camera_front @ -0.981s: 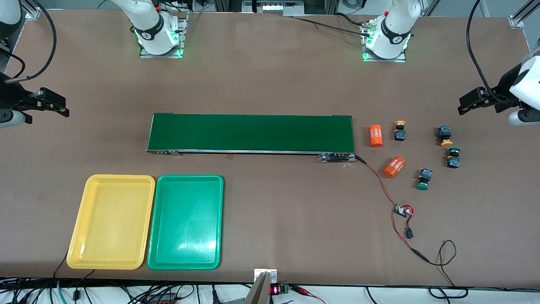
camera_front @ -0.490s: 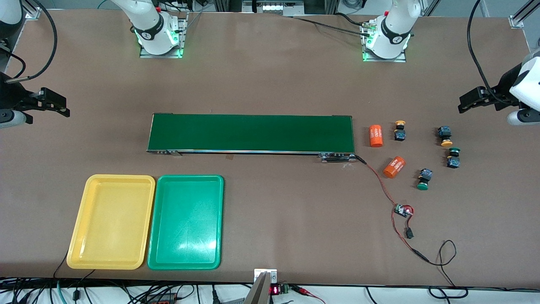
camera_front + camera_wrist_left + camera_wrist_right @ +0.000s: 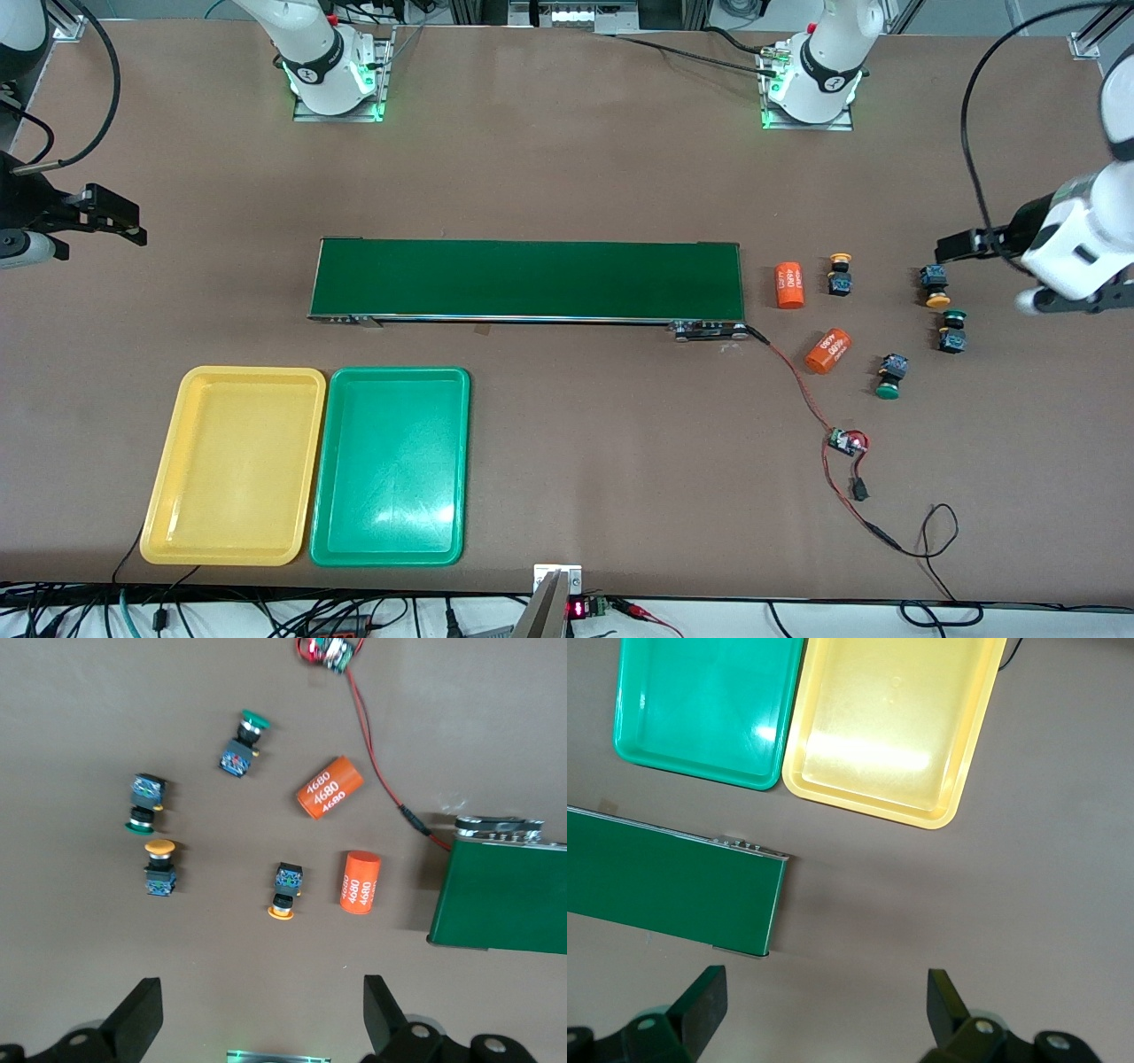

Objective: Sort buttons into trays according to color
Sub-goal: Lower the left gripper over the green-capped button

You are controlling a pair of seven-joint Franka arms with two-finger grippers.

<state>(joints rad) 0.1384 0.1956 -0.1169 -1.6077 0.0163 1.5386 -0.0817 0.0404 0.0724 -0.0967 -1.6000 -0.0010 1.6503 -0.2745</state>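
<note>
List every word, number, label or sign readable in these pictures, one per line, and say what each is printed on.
"4680", printed in white several times over: on the orange cylinder beside the conveyor belt.
"4680" and what looks like "1680" on its top line: on the tilted orange cylinder, nearer the front camera.
Red digits on the small display at the table's edge: too small to read.
Buttons and trays: no text visible.

We see 4 buttons (image 3: pixel 912 310) lying on bare table, 2 of them almost touching. 2 orange cylinders (image 3: pixel 806 315) lie close beside the other 2. The conveyor belt (image 3: pixel 527 279) stands in the way toward the 2 empty trays (image 3: pixel 306 465).
</note>
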